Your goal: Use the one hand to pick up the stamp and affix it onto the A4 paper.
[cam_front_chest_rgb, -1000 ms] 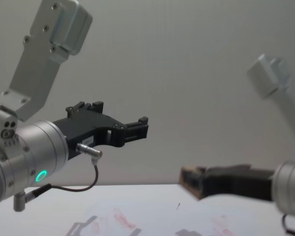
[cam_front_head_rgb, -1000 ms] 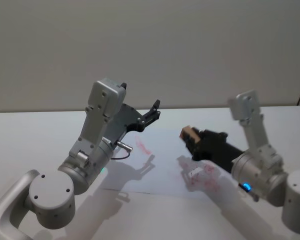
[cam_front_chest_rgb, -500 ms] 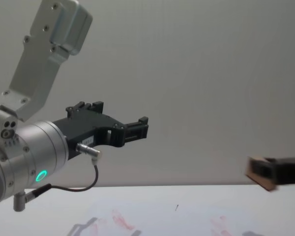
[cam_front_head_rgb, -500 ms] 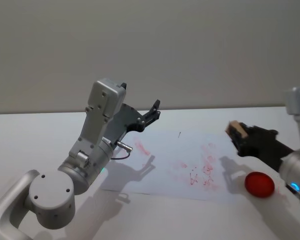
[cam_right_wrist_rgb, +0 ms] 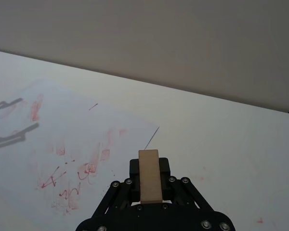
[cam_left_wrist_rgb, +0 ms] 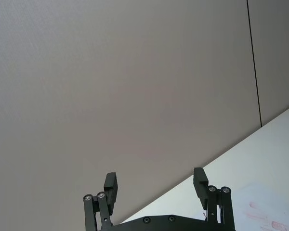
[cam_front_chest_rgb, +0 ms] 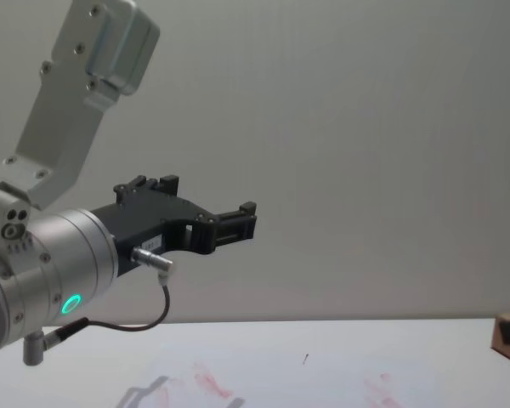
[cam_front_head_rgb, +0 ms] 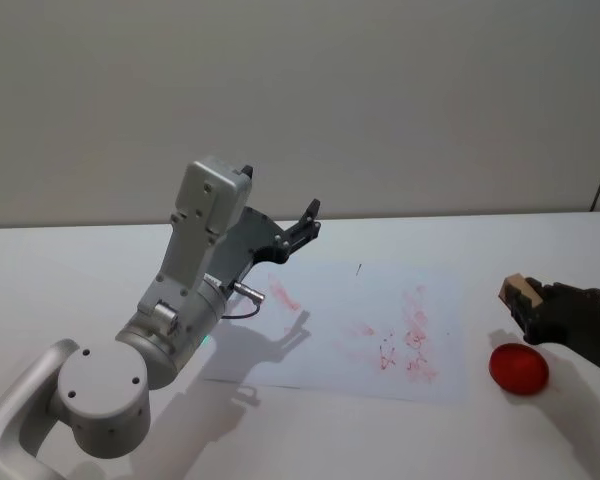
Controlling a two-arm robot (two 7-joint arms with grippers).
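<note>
1. Gripping the stamp (cam_front_head_rgb: 516, 292) between the closed-in fingers of the right claw (cam_front_head_rgb: 525, 300), at about 3 o'clock in the head view, near the counter's right edge.
2. Showing, in the right wrist view, the stamp (cam_right_wrist_rgb: 150, 175) as a light-brown wooden block standing lengthwise between the jaws of the right claw (cam_right_wrist_rgb: 150, 185), its tip poking out past the black fingers.
3. Hovering above the white counter (cam_front_head_rgb: 70, 270), just off the right edge of the A4 paper (cam_front_head_rgb: 350, 300), not over the sheet itself.
4. Lying flat at the middle of the counter: the A4 paper (cam_right_wrist_rgb: 62, 125), smeared with pale red ink marks (cam_front_head_rgb: 405, 340) towards its 4 o'clock part and one more smudge near its 10 o'clock corner.
5. Sitting on the counter just below the right claw, at about 4 o'clock from the paper's centre: a round red ink pad (cam_front_head_rgb: 519, 368), apart from the sheet.
6. Peeking in at the 4 o'clock edge of the chest view: the stamp's brown end (cam_front_chest_rgb: 503, 333).
7. Hanging raised above the counter at about 10 o'clock from the paper: the left claw (cam_front_head_rgb: 302, 228), pointing toward the far wall, holding nothing.
8. Standing wide apart in the left wrist view: the two black fingers of the left claw (cam_left_wrist_rgb: 155, 185), with wall and part of the white counter between them.
9. Casting its shadow across the paper's left part.
</note>
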